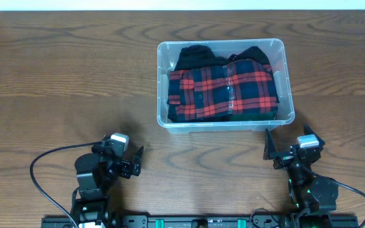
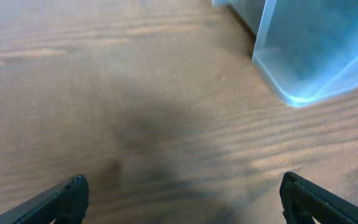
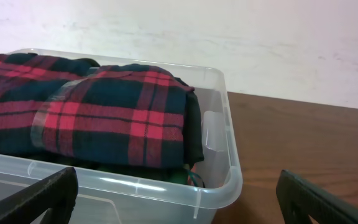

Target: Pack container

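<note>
a clear plastic container [image 1: 225, 124] sits at the far middle of a wooden table [image 1: 56, 76]. it holds a folded red and navy plaid shirt [image 1: 224, 90], lying over what looks like dark clothing [image 1: 192, 57]. the left gripper [image 2: 179, 193] hovers over bare wood near the container's corner, jaws spread wide and empty. the right gripper [image 3: 176, 179] faces the container's near wall, also spread wide and holding nothing.

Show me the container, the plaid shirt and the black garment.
container [image 1: 227, 125]: overhead view, front wall.
plaid shirt [image 1: 224, 92]: overhead view, middle of the folded top.
black garment [image 1: 194, 56]: overhead view, part showing behind the shirt.
</note>
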Controlling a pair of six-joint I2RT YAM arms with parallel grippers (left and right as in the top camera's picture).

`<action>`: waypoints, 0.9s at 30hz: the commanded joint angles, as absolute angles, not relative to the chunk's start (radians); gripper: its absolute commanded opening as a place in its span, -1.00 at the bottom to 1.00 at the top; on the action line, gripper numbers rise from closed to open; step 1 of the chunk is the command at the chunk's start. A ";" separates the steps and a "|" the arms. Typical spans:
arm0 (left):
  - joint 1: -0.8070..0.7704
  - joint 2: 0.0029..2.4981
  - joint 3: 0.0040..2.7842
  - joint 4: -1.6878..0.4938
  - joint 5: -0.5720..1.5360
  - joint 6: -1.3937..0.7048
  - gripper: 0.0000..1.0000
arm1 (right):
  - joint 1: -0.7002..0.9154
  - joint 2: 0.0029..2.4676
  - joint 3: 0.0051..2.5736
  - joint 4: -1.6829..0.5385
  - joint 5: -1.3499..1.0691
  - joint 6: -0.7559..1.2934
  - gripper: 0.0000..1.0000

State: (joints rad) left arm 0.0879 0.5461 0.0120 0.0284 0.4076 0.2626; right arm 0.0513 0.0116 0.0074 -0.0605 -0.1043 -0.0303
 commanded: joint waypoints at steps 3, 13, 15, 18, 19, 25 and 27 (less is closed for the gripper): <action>0.088 0.465 0.004 0.023 0.406 0.271 0.96 | 0.060 0.005 0.006 -0.064 -0.106 -0.039 0.98; 0.088 0.196 0.004 -0.023 0.406 0.271 0.96 | 0.060 0.005 0.005 -0.064 -0.105 -0.039 0.98; 0.088 0.128 0.004 -0.040 0.406 0.271 0.96 | 0.060 0.005 0.005 -0.064 -0.105 -0.039 0.98; 0.074 0.032 0.004 -0.040 0.406 0.271 0.96 | 0.060 0.005 0.005 -0.064 -0.106 -0.039 0.99; 0.069 0.010 0.004 -0.040 0.406 0.271 0.96 | 0.060 0.005 0.005 -0.064 -0.106 -0.039 0.98; 0.031 0.002 0.004 -0.037 0.396 0.275 0.96 | 0.060 0.005 0.005 -0.064 -0.106 -0.039 0.99; 0.015 0.002 0.004 -0.037 0.350 0.273 0.96 | 0.060 0.005 0.005 -0.064 -0.106 -0.039 0.98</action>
